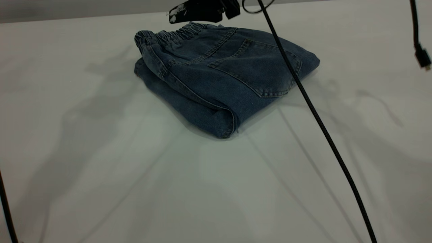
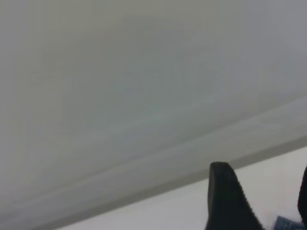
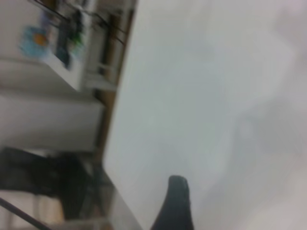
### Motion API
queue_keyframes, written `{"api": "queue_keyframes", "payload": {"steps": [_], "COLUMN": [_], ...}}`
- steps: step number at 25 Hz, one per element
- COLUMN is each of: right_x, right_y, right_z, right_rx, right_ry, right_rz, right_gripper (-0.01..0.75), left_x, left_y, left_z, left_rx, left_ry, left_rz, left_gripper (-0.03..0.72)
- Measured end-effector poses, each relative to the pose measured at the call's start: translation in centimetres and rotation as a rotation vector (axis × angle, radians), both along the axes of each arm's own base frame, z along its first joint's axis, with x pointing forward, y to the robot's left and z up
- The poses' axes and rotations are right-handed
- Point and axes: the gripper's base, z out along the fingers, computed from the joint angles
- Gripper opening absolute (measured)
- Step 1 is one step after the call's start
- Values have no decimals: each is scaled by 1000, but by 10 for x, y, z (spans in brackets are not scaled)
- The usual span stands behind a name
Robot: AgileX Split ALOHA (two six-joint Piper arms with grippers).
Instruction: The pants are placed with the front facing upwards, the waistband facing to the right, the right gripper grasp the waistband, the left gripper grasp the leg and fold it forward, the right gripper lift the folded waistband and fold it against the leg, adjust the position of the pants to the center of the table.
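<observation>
Folded pants lying on the white surface toward its far side, waistband facing left, a dark tool hovering just above it, grip state unclear

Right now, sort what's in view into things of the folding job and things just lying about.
Job:
folded blue denim pants
gathered elastic waistband
plain white table
left gripper

Lying about:
black braided cable
dangling black plug
blurred shelving beyond the table
</observation>
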Motion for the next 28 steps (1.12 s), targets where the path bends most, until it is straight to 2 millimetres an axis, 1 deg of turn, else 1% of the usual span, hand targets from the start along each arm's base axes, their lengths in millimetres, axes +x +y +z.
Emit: {"api": "queue_keyframes", "payload": {"steps": [2,8,11,13,15,16,19,22,25,28], "right_x": [-3,-9,-12,-17,-15,-13,-3,4,7,5], "right_y": [-1,-7,-1,7,12,12,3,-3,-3,-2], "right_z": [1,-15,-12,-7,-4,-2,-6,-12,-13,-13], "right_rx": [-82,-317,-405,-463,-539,-568,-663,-693,-686,-650], "right_ry": [20,103,119,128,91,74,32,27,33,103], "right_rz": [-7,-17,4,39,28,-4,-103,-194,-252,-294], "right_gripper": [561,561,554,545,533,528,521,521,521,521], "left_x": [-3,-14,-19,-22,-24,-24,-24,-24,-24,-24], "left_y": [1,6,8,9,10,10,11,10,10,10], "left_z": [8,29,38,43,45,46,46,46,46,46], "left_rx": [16,25,18,15,13,14,13,13,13,13], "left_ry": [-25,-75,-98,-109,-113,-113,-114,-115,-115,-115], "left_rz": [-6,-1,3,3,8,9,9,8,8,8], "left_gripper": [347,347,347,347,347,347,347,347,347,347]}}
